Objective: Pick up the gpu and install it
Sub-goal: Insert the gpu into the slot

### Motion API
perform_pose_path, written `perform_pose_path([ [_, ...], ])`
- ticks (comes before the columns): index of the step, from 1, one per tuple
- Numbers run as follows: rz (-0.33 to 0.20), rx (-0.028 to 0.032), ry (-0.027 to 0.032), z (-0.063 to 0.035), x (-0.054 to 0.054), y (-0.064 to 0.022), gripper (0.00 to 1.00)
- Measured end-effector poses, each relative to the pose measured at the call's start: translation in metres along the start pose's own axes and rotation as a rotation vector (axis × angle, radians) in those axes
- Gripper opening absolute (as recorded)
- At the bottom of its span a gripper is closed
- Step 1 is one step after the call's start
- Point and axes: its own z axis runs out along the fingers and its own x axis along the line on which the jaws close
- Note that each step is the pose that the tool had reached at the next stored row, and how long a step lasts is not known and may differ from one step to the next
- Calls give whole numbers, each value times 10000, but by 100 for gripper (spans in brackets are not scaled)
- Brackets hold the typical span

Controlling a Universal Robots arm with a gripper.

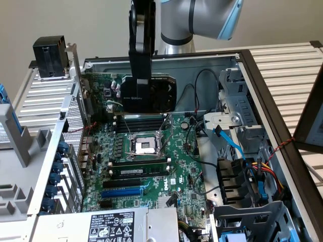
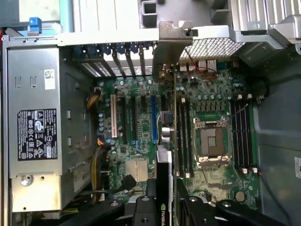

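gpu (image 1: 149, 95) upright on edge over motherboard (image 1: 185, 169), beyond CPU socket (image 1: 145, 146). Dark fan face toward exterior view, lower edge hard to make out. Gripper (image 1: 140, 75) jaws clamped on its top edge. Arm cut off above.

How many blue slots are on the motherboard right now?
1: the blue slot lies between the CPU socket and the power supply. The gpu may hide others.
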Motion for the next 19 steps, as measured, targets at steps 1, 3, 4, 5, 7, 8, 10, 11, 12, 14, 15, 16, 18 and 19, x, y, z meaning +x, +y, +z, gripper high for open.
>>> perform_pose_path([
  [1,-8,30,-2,15,-5,20,26],
  [3,-10,91,-7,41,-13,76,26],
  [4,-16,92,-7,43,-12,90,26],
  [5,-20,92,-7,43,-12,91,26],
  [7,-22,92,-6,43,-12,91,26],
  [8,-22,92,-6,43,-12,91,26],
  [10,-17,95,-4,46,-39,96,26],
  [11,-20,100,11,54,-128,104,26],
  [12,-20,103,12,62,-172,109,26],
  [14,-21,113,18,80,-253,119,26],
  [15,-23,124,17,96,-289,128,26],
  [16,-29,129,19,112,-321,139,26],
  [18,-43,139,20,146,-370,172,26],
  [19,-53,141,24,161,-386,195,26],
])
